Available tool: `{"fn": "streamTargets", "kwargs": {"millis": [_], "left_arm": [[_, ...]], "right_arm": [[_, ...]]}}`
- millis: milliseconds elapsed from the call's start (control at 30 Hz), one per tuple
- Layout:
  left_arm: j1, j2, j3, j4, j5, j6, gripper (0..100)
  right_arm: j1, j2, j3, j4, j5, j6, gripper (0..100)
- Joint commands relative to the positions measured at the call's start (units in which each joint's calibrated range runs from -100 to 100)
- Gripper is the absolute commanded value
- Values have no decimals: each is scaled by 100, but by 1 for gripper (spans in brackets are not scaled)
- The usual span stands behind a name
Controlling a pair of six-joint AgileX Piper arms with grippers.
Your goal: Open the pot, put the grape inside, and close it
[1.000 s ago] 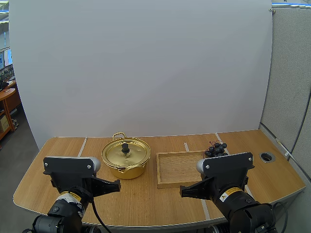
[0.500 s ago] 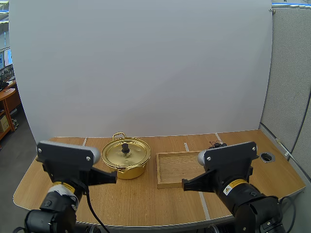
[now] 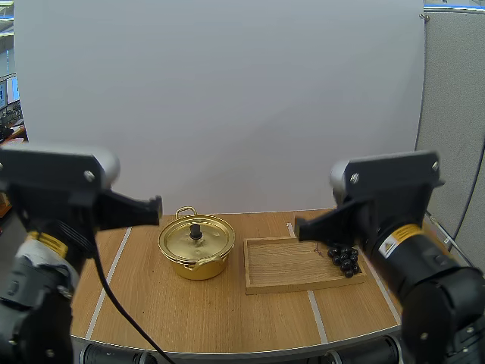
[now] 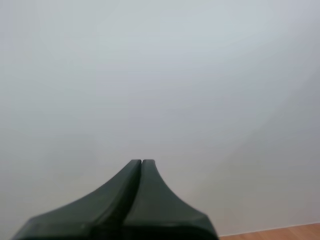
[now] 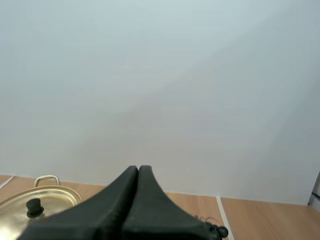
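Pot (image 3: 196, 259), centre-left of the high view: shiny gold. Lid (image 3: 208, 241) is the same gold; its knob (image 3: 195, 230) is black.
Grapes (image 3: 345, 258): glossy blackish purple.
Tray (image 3: 248, 265): pale wood, fine straight grain.
Table (image 3: 227, 311): warmer tan wood grain, thin pale stripes running front to back.
Left gripper (image 4: 142, 162), right gripper (image 5: 138, 169): matte black.
Right arm (image 3: 432, 284): black, with a yellow label (image 3: 395, 241).

Pot (image 3: 196, 248) left of tray (image 3: 282, 267), grapes (image 3: 345, 259) at tray's right.
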Motion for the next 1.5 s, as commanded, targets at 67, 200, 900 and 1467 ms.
{"fn": "streamTargets", "kwargs": {"millis": [67, 200, 900, 1467], "left_arm": [[5, -10, -1390, 101, 674, -5, 0], [5, -10, -2026, 260, 952, -5, 0], [5, 651, -3440, 313, 4836, 95, 0], [5, 3094, -3440, 267, 4870, 624, 0]], "right_arm": [[-18, -20, -1588, -63, 985, -5, 0], [-18, -20, -2256, -63, 1383, -5, 0], [-18, 284, -4003, -63, 5031, 8, 0], [-18, 2243, -4003, -74, 5833, 119, 0]]}}
